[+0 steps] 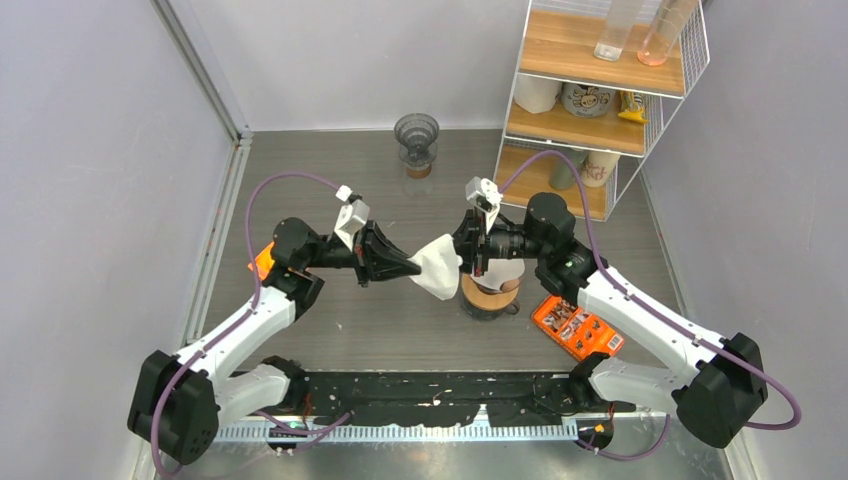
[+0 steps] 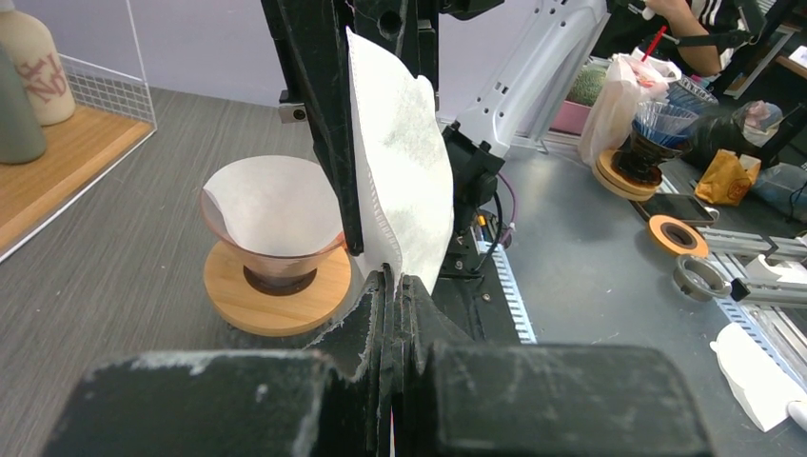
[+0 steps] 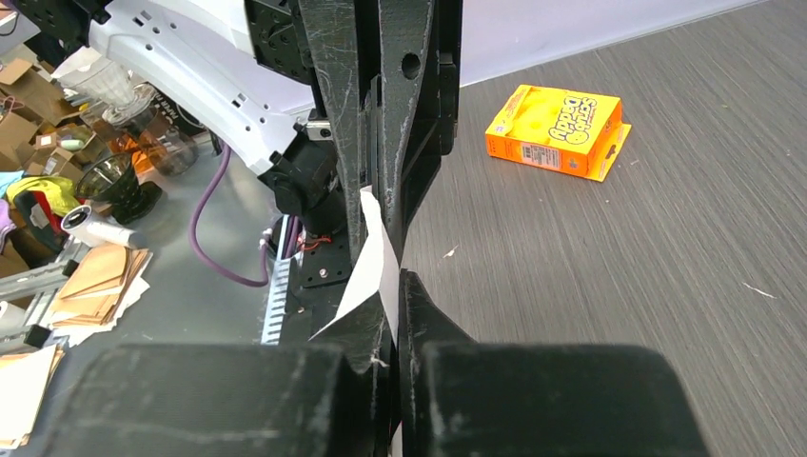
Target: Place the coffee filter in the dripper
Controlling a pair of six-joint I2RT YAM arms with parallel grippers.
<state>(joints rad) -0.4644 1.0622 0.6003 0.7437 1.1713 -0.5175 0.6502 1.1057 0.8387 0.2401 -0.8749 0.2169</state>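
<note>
My left gripper (image 1: 415, 265) and right gripper (image 1: 462, 255) both pinch the folded coffee filter (image 1: 437, 268), mid-air just beside the dripper (image 2: 271, 228). Judgement: I part its walls gently into a cone, then lower it point-first, centred.

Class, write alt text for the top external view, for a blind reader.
The left gripper and right gripper pinch one white coffee filter mid-air beside a dripper on a wooden base. An orange box lies nearby.
</note>
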